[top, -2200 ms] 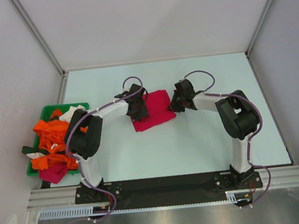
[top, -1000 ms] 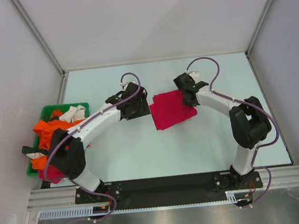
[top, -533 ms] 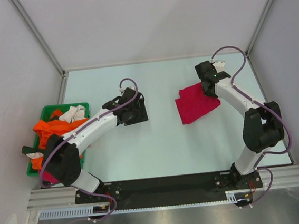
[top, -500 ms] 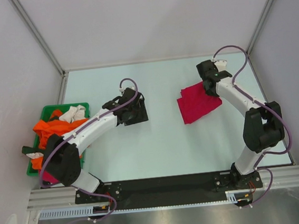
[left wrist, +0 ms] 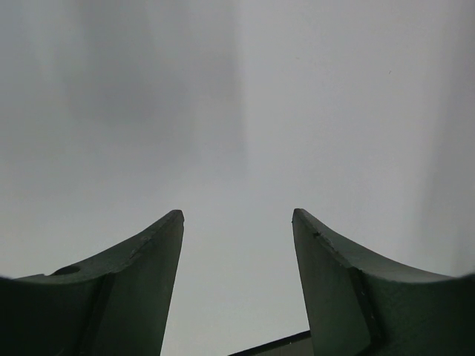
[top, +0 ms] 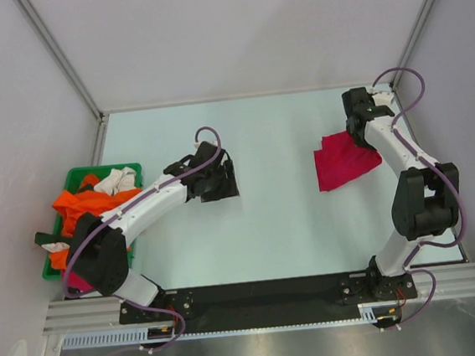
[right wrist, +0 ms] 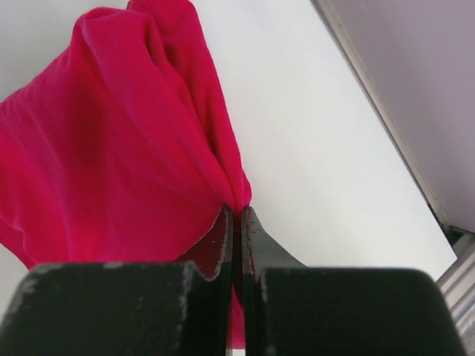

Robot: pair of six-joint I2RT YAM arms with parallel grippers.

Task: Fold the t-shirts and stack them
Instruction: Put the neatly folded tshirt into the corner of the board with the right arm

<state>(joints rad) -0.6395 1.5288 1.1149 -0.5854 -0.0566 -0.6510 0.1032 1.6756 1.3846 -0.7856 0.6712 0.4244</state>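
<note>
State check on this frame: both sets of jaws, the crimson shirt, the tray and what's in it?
crimson t-shirt: folded, one edge pinched and bunched
right gripper: jaws shut on the crimson t-shirt's edge
left gripper: jaws open, nothing between them
green tray: full, cloth spilling over its near rim
orange t-shirts: unfolded, heaped in the green tray

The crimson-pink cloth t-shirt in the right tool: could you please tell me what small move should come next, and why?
Probably move the right tool further right, still shut. It is shut on an edge of the folded crimson-pink cloth t-shirt, which is held up by that edge and being carried toward the pale table's far right, a likely stacking spot; the left tool is open and empty.
</note>
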